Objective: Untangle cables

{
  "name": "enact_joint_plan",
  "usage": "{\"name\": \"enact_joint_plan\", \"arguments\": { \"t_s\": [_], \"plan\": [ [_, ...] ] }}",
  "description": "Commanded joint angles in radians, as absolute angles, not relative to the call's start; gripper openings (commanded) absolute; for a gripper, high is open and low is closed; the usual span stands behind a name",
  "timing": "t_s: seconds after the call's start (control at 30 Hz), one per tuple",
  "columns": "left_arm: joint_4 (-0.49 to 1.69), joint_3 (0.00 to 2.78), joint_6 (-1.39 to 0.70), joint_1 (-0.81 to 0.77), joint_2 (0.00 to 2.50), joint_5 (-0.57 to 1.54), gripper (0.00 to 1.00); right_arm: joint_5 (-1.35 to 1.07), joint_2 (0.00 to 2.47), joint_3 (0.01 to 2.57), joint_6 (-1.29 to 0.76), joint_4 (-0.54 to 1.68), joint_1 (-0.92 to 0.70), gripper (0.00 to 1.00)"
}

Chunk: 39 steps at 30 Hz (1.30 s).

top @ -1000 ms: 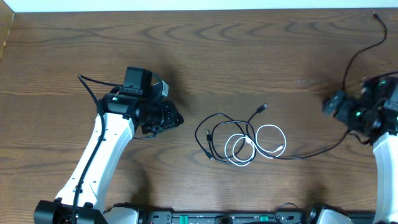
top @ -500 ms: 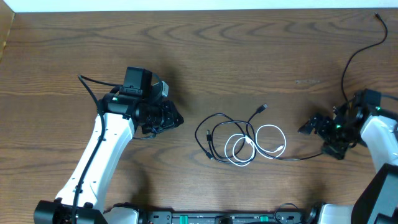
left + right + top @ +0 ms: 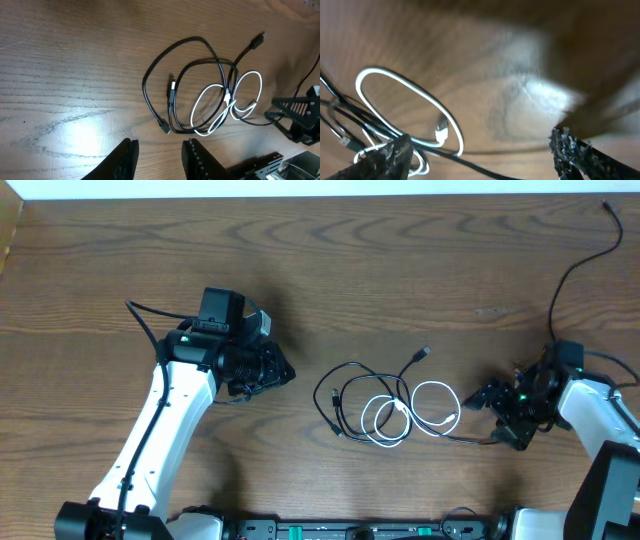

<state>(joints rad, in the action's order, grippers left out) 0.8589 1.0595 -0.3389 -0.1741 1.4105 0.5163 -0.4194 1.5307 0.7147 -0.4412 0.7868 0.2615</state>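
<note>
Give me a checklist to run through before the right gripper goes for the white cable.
1. Right gripper open: ok, fingers stand wide apart.
2. Right gripper empty: ok, nothing is clamped.
3. White cable in the right wrist view: ok, its loop lies just ahead of the fingers.
4. Left gripper clear of the cables: ok, jaws slightly apart, empty, short of the black cable.
5. Cables separated: not ok, the white loops cross the black ones.
6. Which strand lies on top at the crossings: cannot tell.
</note>
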Motion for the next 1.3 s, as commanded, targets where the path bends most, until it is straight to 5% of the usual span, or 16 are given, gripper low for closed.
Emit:
{"name": "enact_joint_plan", "arguments": {
  "t_s": [0.0, 0.17, 0.87, 1.07, 1.27],
  "plan": [
    [0.863, 1.048, -0.322, -0.176, 1.405, 0.504, 0.34, -0.411, 1.541, 0.684, -0.456, 0.825, 0.253, 0.88],
    [0.863, 1.048, -0.322, -0.176, 1.405, 0.504, 0.34, -0.422, 1.541, 0.688, -0.418, 0.907, 0.255, 0.99],
    [0.878, 1.048, -0.322, -0.176, 1.405, 0.503, 0.33, -0.395, 1.274, 0.797, -0.45, 1.187, 0.215, 0.99],
    [0.88, 1.048, -0.322, -0.176, 1.405, 0.503, 0.34, -0.347, 1.274, 0.607, -0.684, 1.035, 0.207, 0.98],
    [0.882, 1.048, -0.322, -0.176, 1.405, 0.503, 0.34, -0.349, 1.274, 0.459, -0.702, 0.821, 0.208, 0.93]
  ]
}}
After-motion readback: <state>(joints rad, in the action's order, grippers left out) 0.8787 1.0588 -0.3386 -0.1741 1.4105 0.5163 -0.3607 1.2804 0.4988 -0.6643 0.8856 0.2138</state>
